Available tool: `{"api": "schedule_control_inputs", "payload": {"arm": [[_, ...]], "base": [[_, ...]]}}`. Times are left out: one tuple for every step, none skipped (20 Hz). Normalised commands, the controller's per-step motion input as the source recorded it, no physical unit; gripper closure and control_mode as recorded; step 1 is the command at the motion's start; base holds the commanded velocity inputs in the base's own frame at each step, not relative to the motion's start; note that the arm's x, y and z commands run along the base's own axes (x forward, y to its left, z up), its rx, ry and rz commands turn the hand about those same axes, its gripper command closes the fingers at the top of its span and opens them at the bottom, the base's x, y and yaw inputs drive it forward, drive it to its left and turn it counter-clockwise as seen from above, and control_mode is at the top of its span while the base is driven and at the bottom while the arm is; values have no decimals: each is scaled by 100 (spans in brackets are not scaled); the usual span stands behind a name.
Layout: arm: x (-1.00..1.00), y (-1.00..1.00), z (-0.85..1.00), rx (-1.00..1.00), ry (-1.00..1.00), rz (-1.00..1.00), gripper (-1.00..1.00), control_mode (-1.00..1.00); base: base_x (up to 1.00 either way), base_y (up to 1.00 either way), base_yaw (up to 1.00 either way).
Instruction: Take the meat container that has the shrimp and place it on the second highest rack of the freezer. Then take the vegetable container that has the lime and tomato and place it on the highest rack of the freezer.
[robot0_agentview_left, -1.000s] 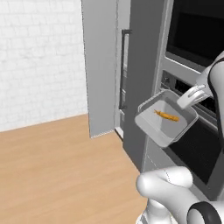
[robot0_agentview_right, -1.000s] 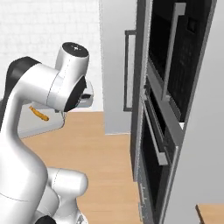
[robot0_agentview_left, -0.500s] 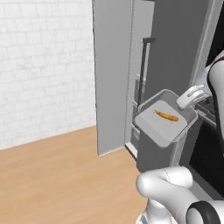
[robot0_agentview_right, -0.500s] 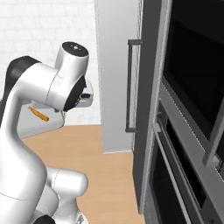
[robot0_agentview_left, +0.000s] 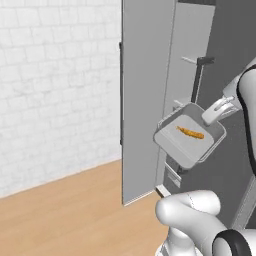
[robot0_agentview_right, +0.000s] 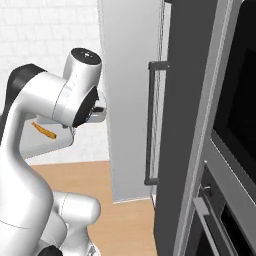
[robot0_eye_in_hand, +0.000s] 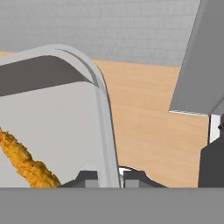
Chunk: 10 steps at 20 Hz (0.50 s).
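Note:
The meat container (robot0_agentview_left: 172, 141), a shallow grey tray, hangs tilted in the air with the orange shrimp (robot0_agentview_left: 190, 133) lying in it. My gripper (robot0_agentview_left: 216, 112) is shut on the tray's far right rim. In the hand view the rim (robot0_eye_in_hand: 103, 109) runs up from between my fingertips (robot0_eye_in_hand: 87, 176), and the shrimp (robot0_eye_in_hand: 24, 164) lies at lower left. From the right base view the tray (robot0_agentview_right: 46, 145) and shrimp (robot0_agentview_right: 44, 130) peek out behind my arm. The freezer (robot0_agentview_left: 192, 65) stands just behind the tray, its door (robot0_agentview_left: 145, 100) swung open. The vegetable container is out of view.
The open freezer door (robot0_agentview_right: 130, 100) stands with its broad face in view to the left of the tray. A long dark bar handle (robot0_agentview_right: 150, 125) runs down the grey front beside it. The oven column (robot0_agentview_right: 232, 130) is at the right. Wooden floor (robot0_agentview_left: 65, 210) and a white brick wall (robot0_agentview_left: 55, 85) lie to the left.
The whole picture has shifted as the base moved: the freezer and its open door are now larger and nearer. The gripper keeps hold of the tray with the shrimp.

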Motion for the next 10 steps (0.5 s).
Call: {"api": "schedule_control_inputs", "payload": {"arm": [[0, 0, 0, 0, 0, 0, 100, 100], [0, 0, 0, 0, 0, 0, 100, 100], [0, 0, 0, 0, 0, 0, 100, 100], [0, 0, 0, 0, 0, 0, 100, 100], [0, 0, 0, 0, 0, 0, 100, 100], [0, 0, 0, 0, 0, 0, 100, 100], [0, 0, 0, 0, 0, 0, 100, 100], [0, 0, 0, 0, 0, 0, 100, 100], [0, 0, 0, 0, 0, 0, 100, 100], [0, 0, 0, 0, 0, 0, 100, 100]], "base": [[100, 29, -18], [100, 31, -23], [100, 31, -26], [100, 32, -27], [100, 31, -27], [95, 32, -27], [89, 34, -28], [77, 34, -28], [68, 34, -29], [60, 34, -31]]}}
